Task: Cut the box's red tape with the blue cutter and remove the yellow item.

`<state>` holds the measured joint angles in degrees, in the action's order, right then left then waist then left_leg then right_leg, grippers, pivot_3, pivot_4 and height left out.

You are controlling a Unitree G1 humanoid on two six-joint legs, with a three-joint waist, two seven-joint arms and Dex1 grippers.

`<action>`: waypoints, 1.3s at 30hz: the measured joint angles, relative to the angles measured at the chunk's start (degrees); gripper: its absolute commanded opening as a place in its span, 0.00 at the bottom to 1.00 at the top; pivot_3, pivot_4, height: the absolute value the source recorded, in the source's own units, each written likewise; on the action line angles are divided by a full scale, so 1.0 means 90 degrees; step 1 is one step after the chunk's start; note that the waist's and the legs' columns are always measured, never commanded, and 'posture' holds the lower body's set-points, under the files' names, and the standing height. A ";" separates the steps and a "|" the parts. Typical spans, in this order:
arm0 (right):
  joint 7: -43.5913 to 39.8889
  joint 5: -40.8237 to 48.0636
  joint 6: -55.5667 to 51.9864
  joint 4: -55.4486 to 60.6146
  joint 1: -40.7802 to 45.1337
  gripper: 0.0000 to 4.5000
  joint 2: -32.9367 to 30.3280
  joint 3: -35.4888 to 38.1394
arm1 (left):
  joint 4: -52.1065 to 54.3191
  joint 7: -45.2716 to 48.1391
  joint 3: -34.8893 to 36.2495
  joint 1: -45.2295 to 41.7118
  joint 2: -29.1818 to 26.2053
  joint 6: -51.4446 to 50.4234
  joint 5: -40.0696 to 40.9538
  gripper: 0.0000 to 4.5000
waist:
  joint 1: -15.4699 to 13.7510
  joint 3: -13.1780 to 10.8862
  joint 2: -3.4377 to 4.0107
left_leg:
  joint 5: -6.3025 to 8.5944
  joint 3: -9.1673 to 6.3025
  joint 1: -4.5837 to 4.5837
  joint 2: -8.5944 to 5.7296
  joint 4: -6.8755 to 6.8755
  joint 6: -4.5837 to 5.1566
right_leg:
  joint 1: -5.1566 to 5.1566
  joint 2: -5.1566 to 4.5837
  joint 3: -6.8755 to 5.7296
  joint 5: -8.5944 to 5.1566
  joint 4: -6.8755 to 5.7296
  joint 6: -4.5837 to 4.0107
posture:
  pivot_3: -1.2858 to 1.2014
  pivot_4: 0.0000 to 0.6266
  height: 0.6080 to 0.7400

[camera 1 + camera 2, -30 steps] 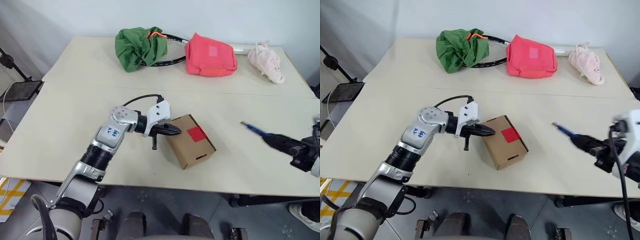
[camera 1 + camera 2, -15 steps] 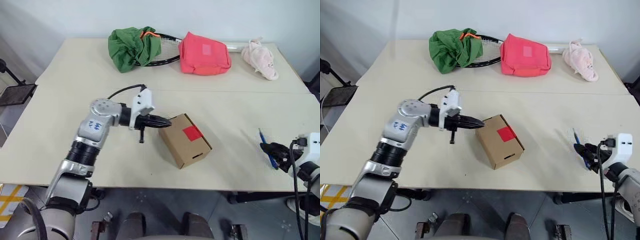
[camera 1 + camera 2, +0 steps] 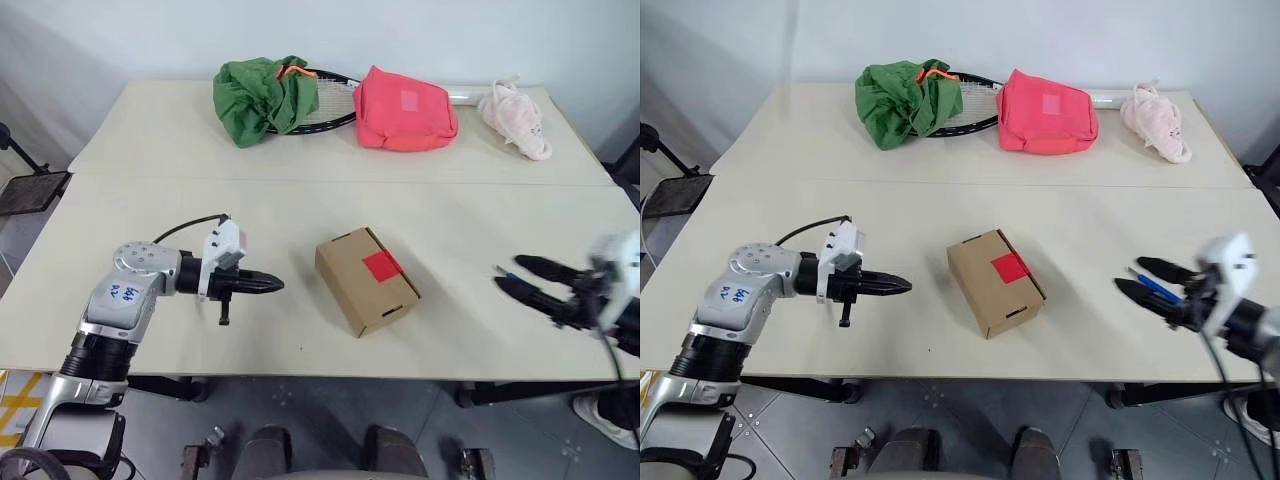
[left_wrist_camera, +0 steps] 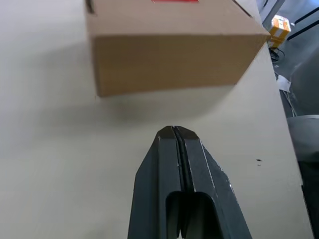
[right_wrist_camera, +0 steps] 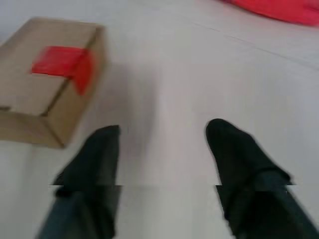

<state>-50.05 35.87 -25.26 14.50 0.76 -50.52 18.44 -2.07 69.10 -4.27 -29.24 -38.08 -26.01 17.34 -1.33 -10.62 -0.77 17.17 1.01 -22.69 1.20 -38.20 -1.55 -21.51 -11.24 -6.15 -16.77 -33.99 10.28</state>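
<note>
The brown box [image 3: 365, 281] lies closed mid-table with the red tape [image 3: 381, 265] across its top seam. My left gripper [image 3: 272, 286] is shut and empty, level, a hand's width left of the box and pointing at it; the left wrist view shows its tip [image 4: 173, 131] before the box's side [image 4: 169, 59]. Near the table's right front, my right gripper [image 3: 1130, 275] stands open. The blue cutter [image 3: 1153, 285] lies in line with its spread fingers, ungripped. The right wrist view shows the box [image 5: 30, 107] and tape [image 5: 62, 62] ahead. The yellow item shows at the lower left, beside the table.
Along the far edge lie a green cloth [image 3: 262, 95] over a racket [image 3: 330, 105], a pink-red bag [image 3: 405, 95] and a pale pink plush toy [image 3: 515, 115]. The table's front edge [image 3: 330, 375] runs just below both grippers.
My left gripper has drawn back to the left, away from the box it was touching. My right gripper, which held the blue cutter, has opened and let it go.
</note>
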 measured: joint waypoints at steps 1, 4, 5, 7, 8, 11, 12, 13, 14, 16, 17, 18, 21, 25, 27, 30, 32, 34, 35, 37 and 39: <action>0.0006 -0.0242 0.0128 -0.0055 0.0200 0.31 0.0131 -0.0345 | 0.0097 -0.0117 0.0006 0.0117 0.0049 -0.0016 0.0001 0.00 | -0.0006 0.0000 0.0000 | 0.0000 0.0000 0.0001 0.0000 0.0000 0.0000 | 0.0000 0.0000 0.0000 0.0000 0.0000 0.0000 | 0.52 0.24 1.00; 0.0164 -0.1083 0.0699 -0.0646 0.1009 0.06 0.0746 -0.1307 | 0.0400 -0.0573 -0.0139 0.0345 0.0460 -0.0051 -0.0006 0.00 | -0.0025 0.0000 0.0000 | 0.0000 -0.0001 -0.0006 -0.0004 -0.0011 -0.0001 | -0.0001 -0.0003 0.0000 0.0000 0.0000 0.0000 | 0.52 0.24 1.00; 0.0230 -0.1306 0.0852 -0.0875 0.1194 0.01 0.0899 -0.1499 | 0.0434 -0.0712 -0.0194 0.0342 0.0593 -0.0079 -0.0015 0.00 | -0.0033 0.0000 -0.0001 | -0.0001 -0.0002 -0.0008 -0.0004 -0.0012 -0.0001 | -0.0001 -0.0003 -0.0001 0.0000 -0.0001 0.0000 | 0.52 0.24 1.00; 0.0263 -0.1642 0.1105 -0.1316 0.1494 0.01 0.1127 -0.1771 | 0.0432 -0.0978 -0.0287 0.0304 0.0744 -0.0131 -0.0096 0.00 | -0.0020 0.0000 -0.0001 | -0.0001 0.0000 -0.0006 -0.0004 -0.0010 -0.0001 | -0.0001 -0.0002 -0.0001 0.0000 0.0000 0.0000 | 0.52 0.24 1.00; 0.0261 -0.1776 0.1188 -0.1480 0.1605 0.01 0.1238 -0.1871 | 0.0431 -0.1113 -0.0351 0.0271 0.0820 -0.0172 -0.0145 0.00 | -0.0009 0.0001 -0.0001 | -0.0001 0.0000 -0.0005 -0.0004 -0.0008 -0.0002 | -0.0001 -0.0002 -0.0001 0.0000 0.0000 0.0000 | 0.52 0.24 1.00; 0.0193 -0.1876 0.1136 -0.1559 0.1741 0.01 0.1410 -0.2125 | 0.0366 -0.1388 -0.0544 0.0187 0.0998 -0.0254 -0.0289 0.00 | 0.0001 0.0001 0.0000 | -0.0002 -0.0001 -0.0001 -0.0002 -0.0002 -0.0004 | -0.0002 -0.0001 -0.0002 0.0000 -0.0003 0.0000 | 0.52 0.24 1.00; 0.0163 -0.1873 0.1072 -0.1526 0.1786 0.01 0.1450 -0.2228 | 0.0341 -0.1481 -0.0635 0.0126 0.1055 -0.0274 -0.0362 0.00 | 0.0001 0.0001 0.0000 | -0.0002 0.0000 -0.0001 -0.0003 -0.0002 -0.0004 | -0.0002 -0.0001 -0.0002 0.0000 -0.0002 0.0000 | 0.52 0.24 1.00; 0.0091 -0.1866 0.0941 -0.1437 0.1774 0.01 0.1450 -0.2297 | 0.0301 -0.1562 -0.0681 0.0058 0.1165 -0.0286 -0.0408 0.00 | -0.0004 0.0001 0.0000 | -0.0003 0.0000 -0.0001 -0.0003 -0.0003 -0.0004 | -0.0002 -0.0001 -0.0002 0.0000 -0.0003 0.0000 | 0.52 0.24 1.00; 0.0030 -0.1849 0.0791 -0.1304 0.1768 0.01 0.1449 -0.2369 | 0.0255 -0.1630 -0.0723 0.0014 0.1239 -0.0287 -0.0440 0.00 | -0.0009 0.0001 0.0000 | -0.0002 0.0000 -0.0002 -0.0003 -0.0003 -0.0004 | -0.0002 -0.0001 -0.0002 0.0000 -0.0002 0.0000 | 0.52 0.24 1.00; -0.0065 -0.1792 0.0546 -0.1044 0.1712 0.01 0.1438 -0.2440 | 0.0135 -0.1724 -0.0785 -0.0018 0.1301 -0.0302 -0.0477 0.00 | -0.0005 0.0001 0.0000 | -0.0002 0.0000 -0.0001 -0.0003 -0.0002 -0.0004 | -0.0002 -0.0001 -0.0002 0.0000 -0.0002 0.0000 | 0.52 0.24 1.00; -0.0093 -0.1765 0.0414 -0.0887 0.1638 0.01 0.1422 -0.2450 | 0.0097 -0.1771 -0.0800 -0.0025 0.1347 -0.0308 -0.0495 0.00 | -0.0006 0.0001 0.0000 | -0.0002 0.0000 -0.0001 -0.0003 -0.0002 -0.0004 | -0.0002 0.0000 -0.0002 0.0000 -0.0003 0.0000 | 0.52 0.24 1.00; -0.0096 -0.1720 0.0252 -0.0731 0.1552 0.01 0.1386 -0.2439 | 0.0080 -0.1813 -0.0809 -0.0032 0.1382 -0.0316 -0.0505 0.00 | -0.0013 0.0001 0.0000 | -0.0002 0.0000 -0.0001 -0.0003 -0.0002 -0.0004 | -0.0002 -0.0001 -0.0002 0.0000 -0.0002 0.0000 | 0.52 0.24 1.00; -0.0036 -0.1596 -0.0253 -0.0203 0.1357 0.01 0.1303 -0.2410 | -0.0023 -0.1886 -0.0810 -0.0102 0.1400 -0.0349 -0.0518 0.00 | -0.0013 0.0001 0.0000 | -0.0002 0.0000 -0.0001 -0.0003 -0.0004 -0.0004 | -0.0001 -0.0001 -0.0002 0.0000 -0.0002 0.0000 | 0.52 0.24 1.00; 0.0206 -0.1545 -0.0852 0.0357 0.1211 0.01 0.1303 -0.2392 | -0.0034 -0.1888 -0.0802 -0.0104 0.1383 -0.0384 -0.0520 0.00 | -0.0009 0.0001 0.0000 | -0.0002 0.0000 0.0000 -0.0003 -0.0003 -0.0004 | -0.0001 -0.0001 -0.0002 0.0000 -0.0003 0.0000 | 0.52 0.24 1.00; 0.0280 -0.1546 -0.0993 0.0564 0.1097 0.01 0.1304 -0.2396 | -0.0034 -0.1881 -0.0807 -0.0103 0.1362 -0.0387 -0.0520 0.00 | -0.0011 0.0001 0.0000 | -0.0002 0.0000 0.0001 -0.0003 0.0000 -0.0004 | -0.0001 -0.0001 -0.0002 0.0000 -0.0003 0.0000 | 0.52 0.24 1.00; 0.0418 -0.1549 -0.1135 0.0761 0.1003 0.01 0.1356 -0.2463 | -0.0038 -0.1814 -0.0811 -0.0102 0.1271 -0.0388 -0.0519 0.00 | -0.0010 0.0001 0.0000 | -0.0002 0.0002 0.0001 -0.0003 -0.0002 -0.0004 | -0.0001 -0.0001 -0.0001 0.0000 -0.0001 0.0000 | 0.52 0.24 1.00; 0.0485 -0.1554 -0.1198 0.0840 0.0987 0.01 0.1397 -0.2500 | -0.0051 -0.1777 -0.0811 -0.0102 0.1224 -0.0388 -0.0519 0.00 | -0.0008 0.0001 0.0000 | -0.0002 0.0001 0.0001 -0.0003 -0.0001 -0.0004 | -0.0002 -0.0001 -0.0001 0.0000 -0.0003 0.0000 | 0.52 0.24 1.00; 0.0553 -0.1561 -0.1238 0.0853 0.0976 0.01 0.1419 -0.2513 | -0.0051 -0.1711 -0.0819 -0.0102 0.1183 -0.0408 -0.0504 0.00 | -0.0009 0.0001 0.0000 | -0.0002 0.0001 0.0001 -0.0003 -0.0001 -0.0004 | -0.0002 -0.0001 -0.0001 0.0000 -0.0002 0.0000 | 0.52 0.24 1.00; 0.0597 -0.1588 -0.1241 0.0853 0.0975 0.01 0.1419 -0.2515 | -0.0046 -0.1634 -0.0839 -0.0097 0.1150 -0.0456 -0.0481 0.00 | -0.0009 0.0001 0.0000 | -0.0002 0.0002 0.0001 -0.0003 -0.0001 -0.0004 | -0.0002 -0.0001 -0.0001 0.0000 -0.0002 0.0000 | 0.52 0.24 1.00; 0.0640 -0.1611 -0.1242 0.0852 0.0976 0.01 0.1402 -0.2506 | 0.0019 -0.1475 -0.0859 -0.0067 0.1062 -0.0542 -0.0430 0.00 | -0.0008 0.0001 0.0000 | -0.0002 0.0002 0.0001 -0.0003 -0.0001 -0.0004 | -0.0002 -0.0001 -0.0001 0.0000 -0.0002 0.0000 | 0.52 0.24 1.00; 0.0625 -0.1574 -0.1325 0.0852 0.0974 0.01 0.1258 -0.2428 | 0.0212 -0.1208 -0.0894 0.0015 0.0809 -0.0634 -0.0350 0.00 | -0.0006 0.0001 0.0000 | -0.0002 0.0002 0.0001 -0.0003 0.0001 -0.0004 | -0.0004 -0.0001 0.0000 0.0000 -0.0002 0.0000 | 0.52 0.24 1.00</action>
<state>-44.42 21.71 -37.18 22.17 9.53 -39.20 -3.41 -0.16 58.23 -12.32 -29.10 -30.79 -31.71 14.20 -1.38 -10.61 -0.77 17.15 1.02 -22.69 1.18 -38.19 -1.59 -21.54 -11.25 -6.15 -16.77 -34.00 10.28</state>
